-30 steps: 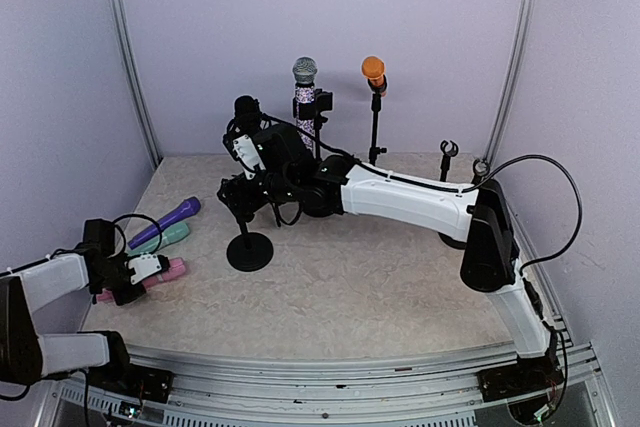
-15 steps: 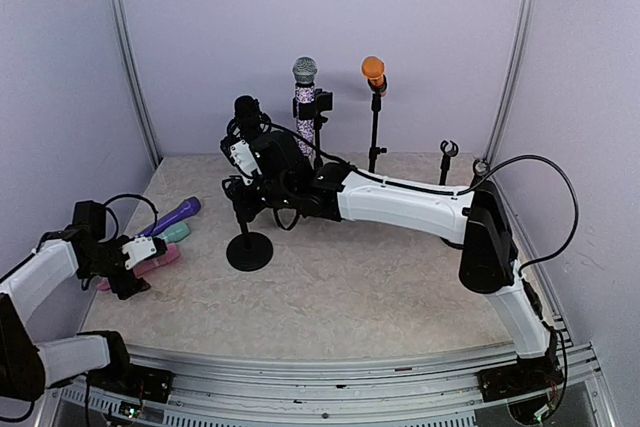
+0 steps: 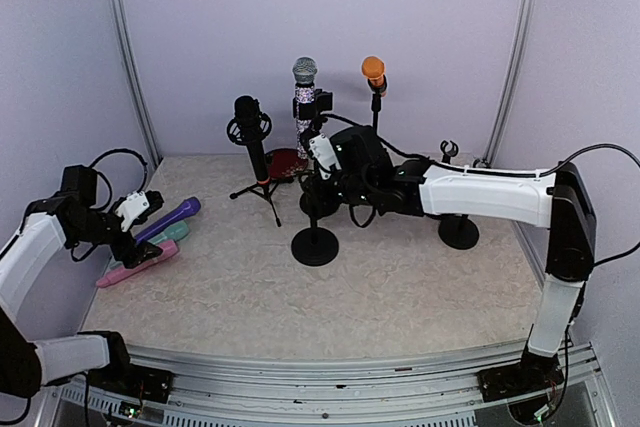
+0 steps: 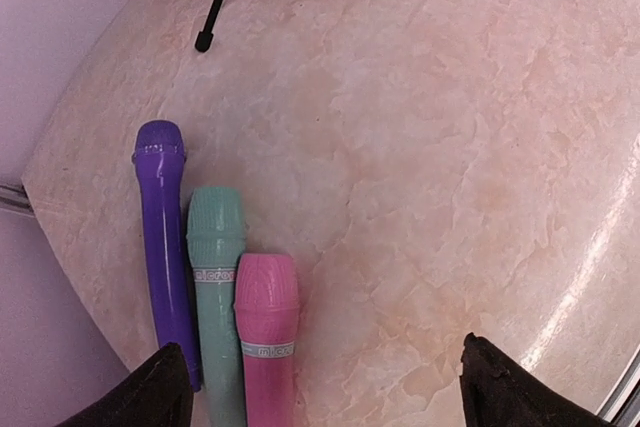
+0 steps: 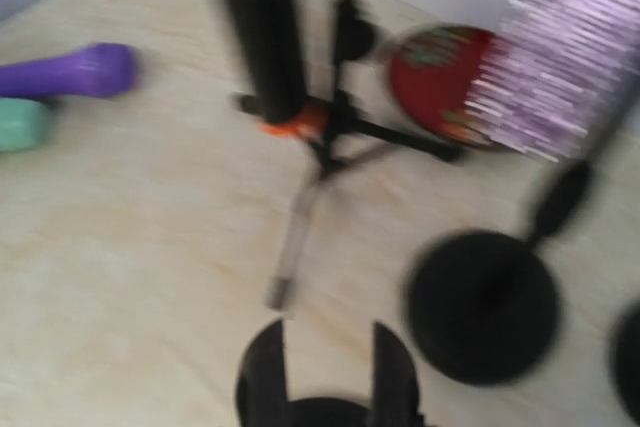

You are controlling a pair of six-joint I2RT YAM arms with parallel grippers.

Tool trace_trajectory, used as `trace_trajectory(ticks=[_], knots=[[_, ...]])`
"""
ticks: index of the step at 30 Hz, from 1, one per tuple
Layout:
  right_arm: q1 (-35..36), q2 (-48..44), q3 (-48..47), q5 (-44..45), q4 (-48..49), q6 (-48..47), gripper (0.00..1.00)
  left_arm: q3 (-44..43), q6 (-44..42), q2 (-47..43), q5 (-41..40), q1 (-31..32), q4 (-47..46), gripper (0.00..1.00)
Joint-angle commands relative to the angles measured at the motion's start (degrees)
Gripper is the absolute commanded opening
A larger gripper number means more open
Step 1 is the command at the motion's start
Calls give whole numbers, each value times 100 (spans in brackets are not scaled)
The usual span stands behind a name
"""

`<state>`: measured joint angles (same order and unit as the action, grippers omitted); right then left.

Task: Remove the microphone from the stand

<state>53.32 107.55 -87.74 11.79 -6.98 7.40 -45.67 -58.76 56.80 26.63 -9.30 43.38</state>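
So the right arm goes up from the near right corner to a high elbow by the right wall, then its white forearm runs left across the table. The wrist ends up around mid-table, just above a bare round-base stand. The right gripper is closed on that stand, though the wrist view is really blurry. It faces the black microphone, which sits upright in its tripod stand towards the back left, apart from the fingers. The glitter microphone and orange microphone are in their stands by the back wall. The left arm is folded at the left edge, left gripper wide apart and empty, hanging over the pink, teal and purple mics lying side by side.
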Motion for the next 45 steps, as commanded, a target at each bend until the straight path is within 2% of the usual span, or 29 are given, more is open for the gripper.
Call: trace_trajectory(ticks=[1, 11, 19, 28, 29, 30, 31, 32, 35, 36, 40, 45], knots=[[-388, -703, 660, 360, 89, -73, 0, -214, 376, 28, 428, 193, 240, 90], [-1823, -1534, 1793, 510, 90, -426, 0, -232, 602, -86, 361, 441, 8, 92], [-2652, -1482, 1816, 619, 219, -863, 0, -232, 669, -46, 333, 473, -83, 92], [-3183, -1229, 1632, 732, 192, -1107, 0, -240, 673, -46, 279, 482, -135, 92], [-3195, -1232, 1568, 673, 139, -1082, 5, -239, 672, -46, 281, 482, -147, 92], [-3196, -1259, 1529, 544, 97, -1068, 22, -236, 681, -50, 281, 480, -149, 92], [-3196, -1304, 1479, 483, 74, -1034, 43, -226, 686, -54, 273, 486, -158, 92], [-3196, -1370, 1415, 421, 37, -974, 59, -222, 688, -54, 266, 487, -166, 92], [-3196, -1653, 1207, 104, 24, -845, 93, -214, 700, -33, 240, 488, -165, 93], [-3196, -1753, 1115, -17, 37, -819, 99, -214, 700, -33, 221, 490, -155, 94], [-3063, -1832, 519, -318, 63, -1002, 100, -261, 705, -3, 226, 491, -107, 99], [-2473, -1446, -23, 354, 442, -2065, 100, -369, 817, 2, 326, 491, -42, 99]])
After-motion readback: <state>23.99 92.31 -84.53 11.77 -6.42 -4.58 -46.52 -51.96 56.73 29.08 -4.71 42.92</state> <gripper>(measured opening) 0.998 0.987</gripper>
